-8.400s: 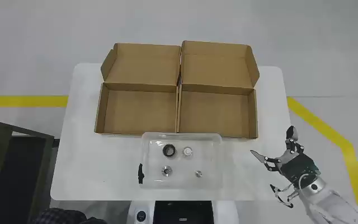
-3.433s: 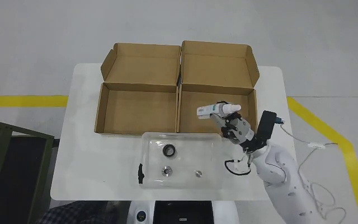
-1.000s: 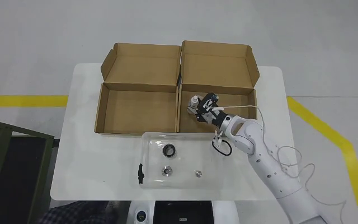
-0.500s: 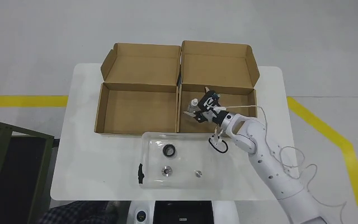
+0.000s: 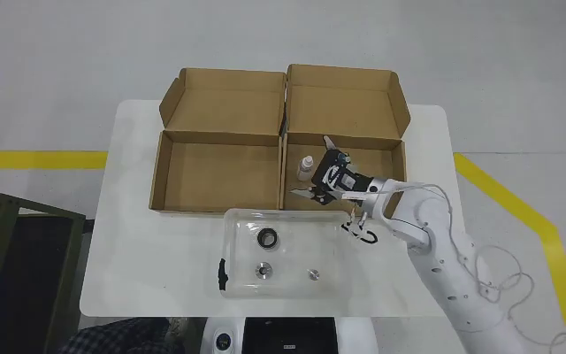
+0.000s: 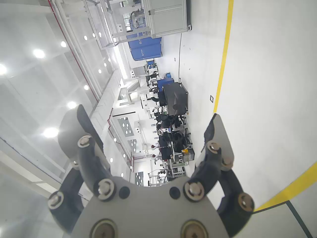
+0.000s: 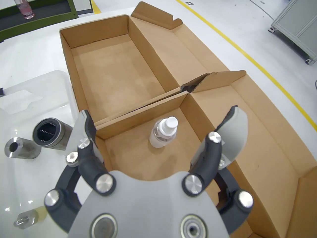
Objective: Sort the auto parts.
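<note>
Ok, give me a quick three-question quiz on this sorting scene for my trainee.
1. True or false: the small white bottle stands in the clear tray.
2. How many shiny metal parts lie in that tray? A one, B three, C five.
3. Fill in: the right claw, above the right-hand cardboard box, is ____.
Key: 1 false, it stands in that box; 2 B; 3 open.

1. I can read nothing on the left box (image 5: 221, 177) or the right box (image 5: 367, 181); both are plain brown cardboard.
2. The small white bottle (image 7: 162, 134) shows no readable label.
3. The mark on the distant blue cabinets (image 6: 146, 48) is too small to read.
</note>
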You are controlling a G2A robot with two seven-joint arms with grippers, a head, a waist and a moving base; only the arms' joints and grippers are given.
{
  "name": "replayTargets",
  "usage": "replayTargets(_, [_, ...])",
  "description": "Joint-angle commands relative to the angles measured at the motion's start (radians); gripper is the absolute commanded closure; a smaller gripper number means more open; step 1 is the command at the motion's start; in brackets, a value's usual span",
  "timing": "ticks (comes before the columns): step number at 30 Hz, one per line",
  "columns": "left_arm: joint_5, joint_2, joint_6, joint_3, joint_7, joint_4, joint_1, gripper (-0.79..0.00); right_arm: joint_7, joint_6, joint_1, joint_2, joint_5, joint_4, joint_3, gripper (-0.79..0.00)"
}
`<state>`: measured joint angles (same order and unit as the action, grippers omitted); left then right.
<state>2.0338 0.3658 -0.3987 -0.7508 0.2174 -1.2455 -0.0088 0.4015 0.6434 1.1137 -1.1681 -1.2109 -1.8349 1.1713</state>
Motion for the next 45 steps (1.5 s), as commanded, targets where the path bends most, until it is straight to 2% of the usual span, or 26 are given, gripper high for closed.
replayTargets(1, [0.0,0.0,0.0,0.0,0.0,0.0,0.0,-0.785,0.017,0.042,0.034,0.009,0.028,-0.069,0.032,-0.785])
replayTargets(7, [0.0,0.0,0.0,0.0,0.0,0.0,0.0,-0.785,0.055,0.133,0.157,0.034,0.078,-0.233,0.123,-0.785])
replayTargets(12, [0.0,0.0,0.0,0.0,0.0,0.0,0.0,-0.785,0.137,0.227,0.255,0.053,0.074,-0.319,0.148,-0.785])
replayTargets(21, [0.0,0.0,0.0,0.0,0.0,0.0,0.0,-0.785,0.202,0.266,0.373,0.074,-0.008,-0.357,0.141,-0.785])
replayTargets(32, [0.0,0.0,0.0,0.0,0.0,0.0,0.0,-0.785,0.199,0.318,0.406,0.092,-0.142,-0.355,0.124,-0.785])
replayTargets(45, [0.0,0.0,0.0,0.0,0.0,0.0,0.0,-0.785,0.209,0.297,0.373,0.099,-0.223,-0.291,0.046,-0.785])
